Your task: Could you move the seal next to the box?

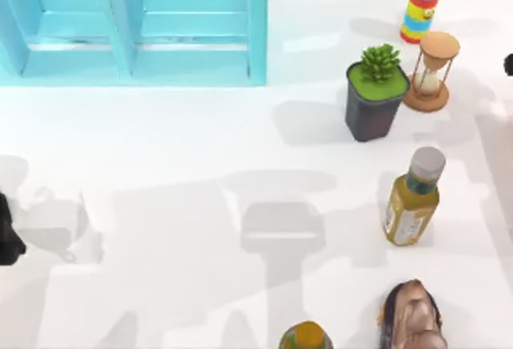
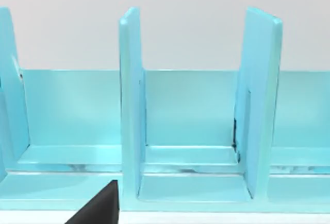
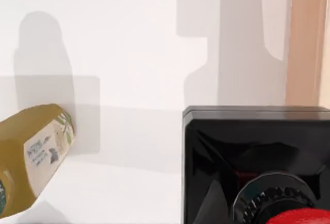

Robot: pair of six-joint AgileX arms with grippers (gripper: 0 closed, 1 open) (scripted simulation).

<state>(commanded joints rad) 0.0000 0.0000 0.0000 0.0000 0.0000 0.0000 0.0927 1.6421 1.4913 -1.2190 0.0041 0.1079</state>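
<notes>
Glossy black, the seal's [image 3: 242, 162] square block sits close under the right wrist camera, red knob nearest the lens, so its long axis points up at the wrist; a yellow-green bottle [image 3: 31, 157] stands just beside it; the turquoise box [image 1: 132, 24] lies well apart; whether either gripper's fingers are open, I cannot tell.
</notes>
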